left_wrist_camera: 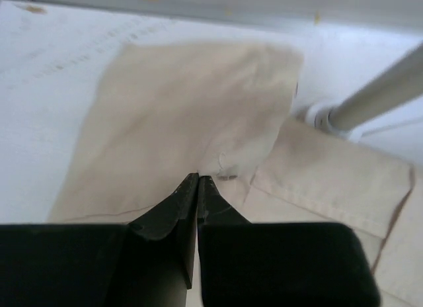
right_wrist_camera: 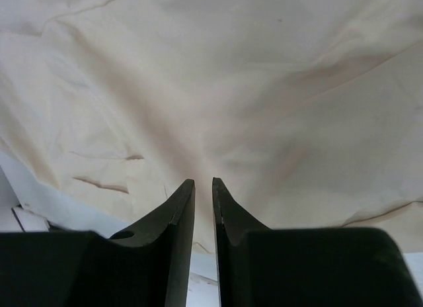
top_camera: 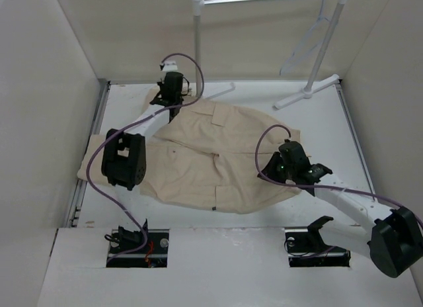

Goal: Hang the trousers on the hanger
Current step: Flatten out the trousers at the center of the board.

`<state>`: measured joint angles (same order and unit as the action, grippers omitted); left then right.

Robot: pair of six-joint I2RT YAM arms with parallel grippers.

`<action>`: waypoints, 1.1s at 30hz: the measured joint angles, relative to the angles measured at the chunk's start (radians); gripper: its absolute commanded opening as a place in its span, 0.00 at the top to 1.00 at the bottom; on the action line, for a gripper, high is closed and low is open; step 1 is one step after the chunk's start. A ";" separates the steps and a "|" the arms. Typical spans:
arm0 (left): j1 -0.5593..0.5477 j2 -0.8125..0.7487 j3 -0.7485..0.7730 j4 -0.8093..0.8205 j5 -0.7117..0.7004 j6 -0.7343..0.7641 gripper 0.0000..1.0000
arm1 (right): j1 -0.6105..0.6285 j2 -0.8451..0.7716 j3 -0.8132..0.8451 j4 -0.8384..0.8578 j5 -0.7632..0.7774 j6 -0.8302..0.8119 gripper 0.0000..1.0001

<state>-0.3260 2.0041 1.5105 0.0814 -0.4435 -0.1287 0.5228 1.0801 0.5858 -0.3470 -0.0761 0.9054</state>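
Observation:
The beige trousers lie folded and spread across the middle of the table. My left gripper is at their far left corner, near the back wall. In the left wrist view its jaws are shut, pinching a small pucker of the trousers. My right gripper is at the trousers' right edge. Its jaws stand a narrow gap apart, with the trousers lying beyond the tips. The thin pale hanger hangs from the rack bar at the back right, far from both grippers.
A white tubular rack stands at the back, its left post close to my left gripper. That post and its foot show right of the left jaws. Walls close in the table on the left, back and right.

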 measured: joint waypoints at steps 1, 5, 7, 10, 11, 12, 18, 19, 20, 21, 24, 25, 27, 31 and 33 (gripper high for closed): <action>0.013 -0.042 -0.011 0.008 -0.003 -0.012 1.00 | -0.009 0.000 0.000 0.000 0.000 0.000 0.73; 0.106 -0.187 -0.016 0.045 -0.016 -0.085 0.99 | -0.056 0.001 0.001 0.000 0.000 -0.004 0.65; 0.169 -0.235 -0.016 0.051 -0.027 -0.135 0.99 | -0.096 0.006 0.011 -0.005 0.000 -0.012 0.64; 0.278 -0.261 -0.017 0.040 -0.044 -0.228 0.99 | -0.171 0.027 0.059 -0.012 0.000 -0.025 0.64; 0.313 -0.261 -0.018 0.026 -0.046 -0.262 0.99 | -0.191 0.035 0.080 -0.013 0.000 -0.030 0.63; 0.351 -0.254 -0.019 0.001 -0.047 -0.298 0.98 | -0.214 0.047 0.109 -0.014 0.000 -0.037 0.62; 0.529 -0.184 -0.038 -0.165 -0.048 -0.520 0.92 | -0.307 0.103 0.254 -0.011 0.018 -0.068 0.49; 0.550 -0.177 -0.055 -0.193 -0.048 -0.560 0.90 | -0.324 0.109 0.266 -0.011 0.024 -0.071 0.48; 0.568 -0.172 -0.078 -0.220 -0.048 -0.603 0.86 | -0.347 0.119 0.276 -0.011 0.031 -0.074 0.48; 0.584 -0.170 -0.100 -0.248 -0.044 -0.644 0.82 | -0.369 0.130 0.285 -0.012 0.038 -0.077 0.47; 0.625 -0.165 -0.149 -0.306 -0.007 -0.739 0.71 | -0.445 0.196 0.324 -0.013 0.065 -0.098 0.45; 0.637 -0.165 -0.156 -0.320 0.012 -0.762 0.67 | -0.466 0.225 0.340 -0.013 0.077 -0.105 0.43; 0.656 -0.165 -0.158 -0.333 0.040 -0.797 0.61 | -0.509 0.293 0.378 -0.012 0.104 -0.122 0.41; 0.655 -0.187 -0.171 -0.325 0.056 -0.827 0.55 | -0.578 0.440 0.454 -0.010 0.147 -0.149 0.35; 0.634 -0.232 -0.211 -0.312 0.055 -0.833 0.53 | -0.600 0.509 0.484 -0.010 0.156 -0.157 0.33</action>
<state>0.3084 1.7721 1.2999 -0.2310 -0.3889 -0.9615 -0.0772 1.5894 1.0702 -0.3565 0.0795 0.7486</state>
